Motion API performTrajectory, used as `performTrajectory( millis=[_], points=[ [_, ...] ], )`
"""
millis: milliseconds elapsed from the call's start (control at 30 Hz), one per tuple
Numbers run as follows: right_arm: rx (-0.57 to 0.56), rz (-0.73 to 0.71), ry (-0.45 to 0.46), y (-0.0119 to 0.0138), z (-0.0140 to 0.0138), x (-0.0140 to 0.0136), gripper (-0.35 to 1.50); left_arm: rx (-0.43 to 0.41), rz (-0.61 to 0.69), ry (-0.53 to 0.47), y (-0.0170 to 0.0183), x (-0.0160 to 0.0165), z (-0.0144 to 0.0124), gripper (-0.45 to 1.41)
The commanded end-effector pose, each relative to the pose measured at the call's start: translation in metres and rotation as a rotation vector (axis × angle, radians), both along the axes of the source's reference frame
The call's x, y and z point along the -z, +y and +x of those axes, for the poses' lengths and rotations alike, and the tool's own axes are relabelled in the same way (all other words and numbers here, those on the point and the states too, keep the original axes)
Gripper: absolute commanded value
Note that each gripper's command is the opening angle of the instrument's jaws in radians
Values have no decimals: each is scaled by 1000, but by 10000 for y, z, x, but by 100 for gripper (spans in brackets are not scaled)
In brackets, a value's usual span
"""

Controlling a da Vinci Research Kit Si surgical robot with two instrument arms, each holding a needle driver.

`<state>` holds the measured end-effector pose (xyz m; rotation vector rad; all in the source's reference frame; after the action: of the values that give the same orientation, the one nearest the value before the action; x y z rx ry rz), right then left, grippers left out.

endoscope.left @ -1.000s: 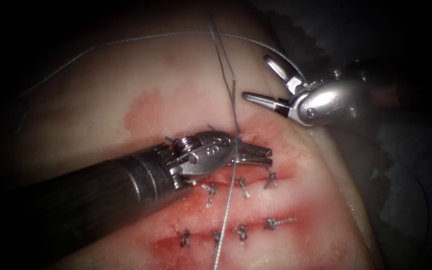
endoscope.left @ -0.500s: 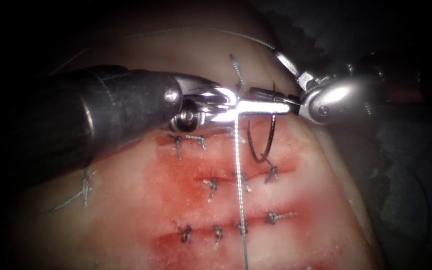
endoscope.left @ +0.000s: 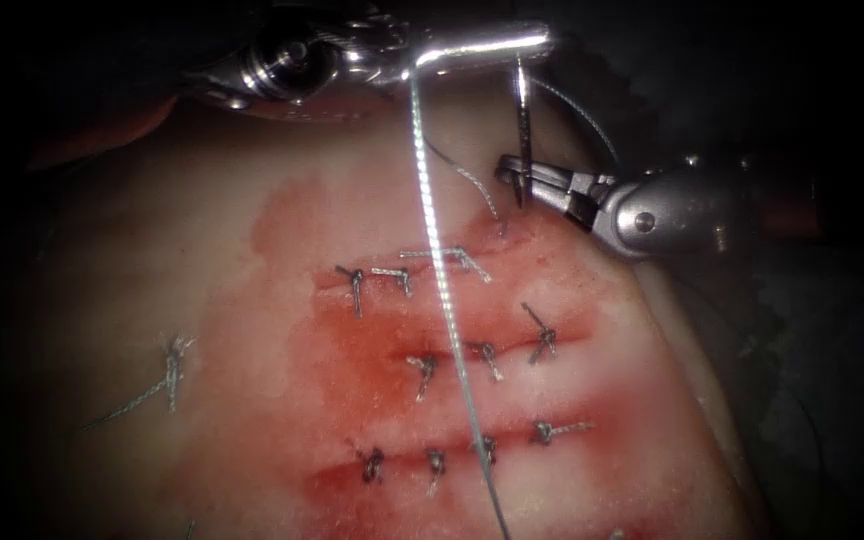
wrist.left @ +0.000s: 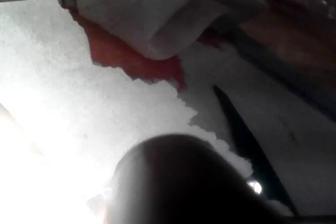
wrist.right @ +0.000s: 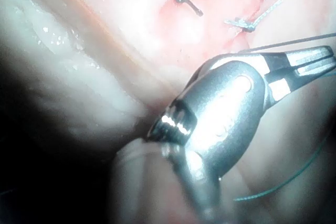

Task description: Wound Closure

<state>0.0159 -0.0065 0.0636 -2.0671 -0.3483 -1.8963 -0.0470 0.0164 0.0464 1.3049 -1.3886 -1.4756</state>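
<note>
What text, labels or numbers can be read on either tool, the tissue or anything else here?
None: no readable word, label, number or sign.
Left arm's silver needle driver: bare metal, no marking; it holds the dark curved needle and the bright thread.
Right arm's silver needle driver: bare metal, at the needle's lower end.
Pale pink tissue: dark knotted stitches and red fluid, no print.

it was a surgical training bench in a lab: a slab of pork tissue (endoscope.left: 202, 300) lay under endoscope light, with rows of knotted stitches (endoscope.left: 422, 375) across red-stained cuts. two steel wristed tools worked over it. crumpled white sheeting (wrist.left: 157, 19) lay around the slab's edge.
</note>
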Motion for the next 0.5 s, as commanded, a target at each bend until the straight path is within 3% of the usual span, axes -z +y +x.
performTrajectory(
  millis=[33, 167, 400, 433, 500],
  points=[
    [65, 83, 29, 0, 10, -4, -32, -1, -19, -23, 18, 10, -4, -45],
    [212, 128, 11, 0, 15, -3, -30, -2, -52, -33, 17, 19, -7, -45],
    [262, 152, 25, -3, 28, -3, -25, 4, -106, -65, 25, 30, -4, -45],
    [269, 196, 33, -8, 31, -3, -35, 12, -134, -75, 31, 35, 1, -45],
    [307, 215, 45, -12, 31, -4, -35, 11, -148, -76, 35, 37, 4, -45]
  ],
)
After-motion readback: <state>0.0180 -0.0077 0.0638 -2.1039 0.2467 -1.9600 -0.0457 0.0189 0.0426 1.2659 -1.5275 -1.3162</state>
